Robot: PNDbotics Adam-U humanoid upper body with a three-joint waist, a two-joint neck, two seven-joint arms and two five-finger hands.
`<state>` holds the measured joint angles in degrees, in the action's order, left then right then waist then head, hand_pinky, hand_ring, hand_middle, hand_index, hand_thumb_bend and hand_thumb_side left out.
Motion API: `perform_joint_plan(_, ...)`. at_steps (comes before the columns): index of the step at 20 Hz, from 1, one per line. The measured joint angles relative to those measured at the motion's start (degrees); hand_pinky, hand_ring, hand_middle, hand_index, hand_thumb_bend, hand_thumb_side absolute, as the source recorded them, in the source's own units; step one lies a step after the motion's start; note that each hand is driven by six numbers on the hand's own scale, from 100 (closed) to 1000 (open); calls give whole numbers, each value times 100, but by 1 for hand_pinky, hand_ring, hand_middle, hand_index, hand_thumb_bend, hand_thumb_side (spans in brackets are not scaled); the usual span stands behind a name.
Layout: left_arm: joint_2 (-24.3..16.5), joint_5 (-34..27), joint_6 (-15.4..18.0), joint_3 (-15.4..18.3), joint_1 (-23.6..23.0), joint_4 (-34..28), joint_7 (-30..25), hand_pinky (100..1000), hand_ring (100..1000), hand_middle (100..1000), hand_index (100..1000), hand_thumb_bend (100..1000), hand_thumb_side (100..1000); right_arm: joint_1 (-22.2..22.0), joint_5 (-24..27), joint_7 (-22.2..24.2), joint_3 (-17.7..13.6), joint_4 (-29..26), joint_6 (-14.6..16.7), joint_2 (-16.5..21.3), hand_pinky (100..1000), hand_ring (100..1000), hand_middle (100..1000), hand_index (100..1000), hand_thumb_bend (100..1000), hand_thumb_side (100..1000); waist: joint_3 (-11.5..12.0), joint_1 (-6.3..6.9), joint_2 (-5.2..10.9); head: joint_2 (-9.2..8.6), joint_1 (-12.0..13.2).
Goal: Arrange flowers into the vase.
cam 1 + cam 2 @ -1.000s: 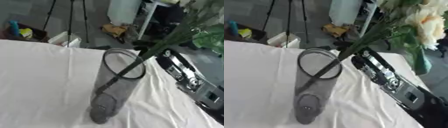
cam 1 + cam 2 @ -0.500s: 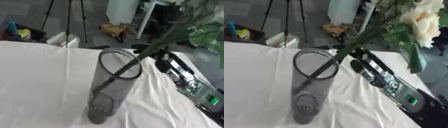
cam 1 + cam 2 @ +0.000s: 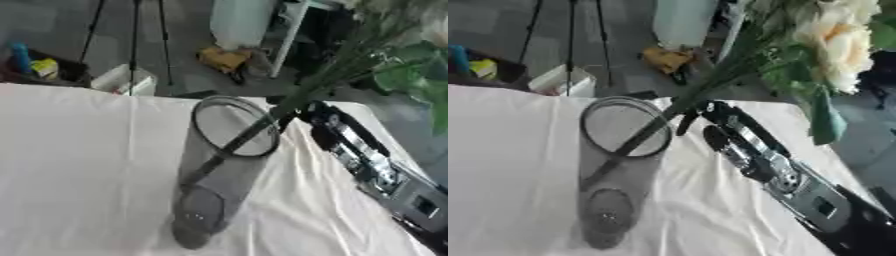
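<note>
A tall smoky-grey glass vase (image 3: 214, 200) stands on the white tablecloth (image 3: 79, 165). A bunch of flowers leans out of it to the upper right: dark green stems (image 3: 229, 150) run down inside the vase, and cream blooms (image 3: 842, 45) with leaves hang high at the right. My right hand (image 3: 703, 119) comes in along a black and silver forearm (image 3: 798, 190) from the lower right. It sits just right of the vase rim, fingers open beside the stems (image 3: 710, 92). My left hand shows in no view.
The table's far edge (image 3: 105, 92) runs just behind the vase. Beyond it on the floor are a tripod (image 3: 131, 40), a white cabinet (image 3: 241, 22), a yellow object (image 3: 223, 57) and a small white box (image 3: 122, 80).
The stems stay inside the vase with my right hand held by the rim. The blooms have swayed slightly, and the whole picture has shifted a little.
</note>
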<state>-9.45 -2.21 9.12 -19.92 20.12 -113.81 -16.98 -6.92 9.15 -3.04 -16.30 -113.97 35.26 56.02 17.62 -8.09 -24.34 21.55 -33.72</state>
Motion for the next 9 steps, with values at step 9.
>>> perform_joint_plan(9,46,-28,56,1,-3,0,56,608,733,912,816,205,1000,-244,-200,-8,-24,0,-172,-244,871,931,551,925,100,1000,-71,171,0,-64,606)
